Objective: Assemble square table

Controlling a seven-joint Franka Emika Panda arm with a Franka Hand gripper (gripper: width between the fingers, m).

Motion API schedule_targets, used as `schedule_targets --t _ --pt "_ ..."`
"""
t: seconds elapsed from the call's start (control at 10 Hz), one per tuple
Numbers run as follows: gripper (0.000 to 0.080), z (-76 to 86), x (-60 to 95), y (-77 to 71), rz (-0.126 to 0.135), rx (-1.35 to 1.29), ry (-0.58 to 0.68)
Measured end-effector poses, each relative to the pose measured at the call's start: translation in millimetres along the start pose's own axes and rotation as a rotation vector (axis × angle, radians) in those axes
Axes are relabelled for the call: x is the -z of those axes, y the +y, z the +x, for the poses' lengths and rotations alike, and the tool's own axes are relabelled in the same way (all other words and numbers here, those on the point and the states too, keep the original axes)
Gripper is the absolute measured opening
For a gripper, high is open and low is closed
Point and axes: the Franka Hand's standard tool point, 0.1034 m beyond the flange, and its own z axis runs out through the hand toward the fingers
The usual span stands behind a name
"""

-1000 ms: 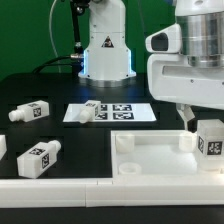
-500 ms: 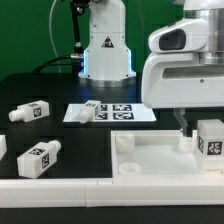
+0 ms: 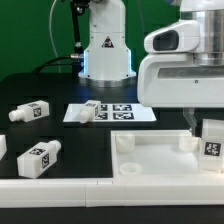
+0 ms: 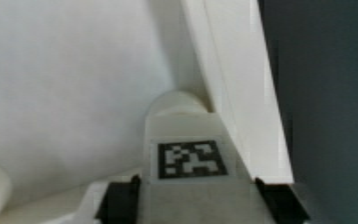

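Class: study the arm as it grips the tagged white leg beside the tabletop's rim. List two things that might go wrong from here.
1. The gripper clamps the leg close beside the raised rim of the square table; lifting may snag there and shift the square table.
2. The leg looks slightly tilted in the exterior view, so it may jam when turned in the corner socket.

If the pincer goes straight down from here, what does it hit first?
The leg sits between its fingers; below that, probably the square table slab, though depth is unclear.
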Motion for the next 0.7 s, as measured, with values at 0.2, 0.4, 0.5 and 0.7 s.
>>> schedule_targets --t 0.2,0.4,0.5,0.7 --pt "0.0290 -0.9 -0.3 -0.6 -0.003 -0.222 -0.001" --pt "0.0290 -4.8 -4.6 -2.5 0.015 -0.501 0.006" --pt "0.0290 -4.7 -5.6 -3.6 0.053 -0.689 0.006" --pt "0.0291 -6.9 -7.4 -8.6 0.144 -1.064 0.015"
